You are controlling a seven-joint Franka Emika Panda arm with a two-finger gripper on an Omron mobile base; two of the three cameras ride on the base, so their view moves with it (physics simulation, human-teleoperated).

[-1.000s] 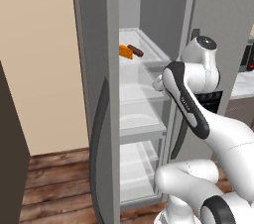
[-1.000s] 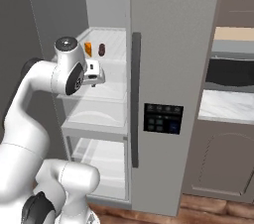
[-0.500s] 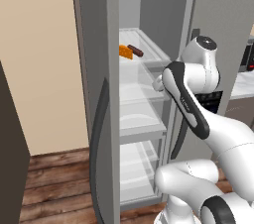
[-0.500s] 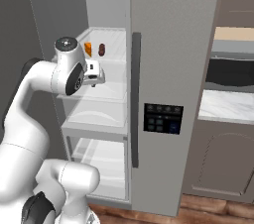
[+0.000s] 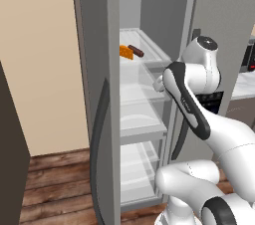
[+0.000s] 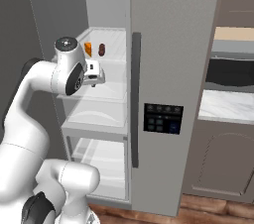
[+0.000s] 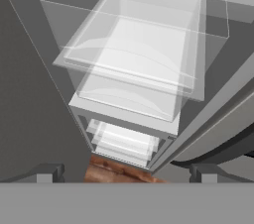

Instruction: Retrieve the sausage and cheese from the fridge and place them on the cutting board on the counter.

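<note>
Two items still to fetch, none delivered yet. Tall grey double-door fridge (image 5: 94, 45) has its left door swung open, white shelves (image 6: 96, 114) exposed. Small bright orange cheese wedge (image 5: 125, 52) and slim dark reddish-brown sausage cylinder (image 5: 136, 51) sit side by side on the upper shelf, just beside each other, untouched; same pair reads in the right base view, cheese (image 6: 88, 49) left of sausage (image 6: 101, 49). White arm's two-finger gripper (image 6: 94, 77) hangs at the fridge opening, just below the level of that upper shelf, near the food but not touching it. Jaws spread fully wide, nothing between them; hand view has the two dark fingertips (image 7: 47, 172) far apart, pointing down over the lower shelves and a strip of wood floor (image 7: 116, 171). Judgement: fridge-opening step done, reach to first item not yet begun, no grasp yet. Left to do: grab, carry, place, then repeat for the second item.
</note>
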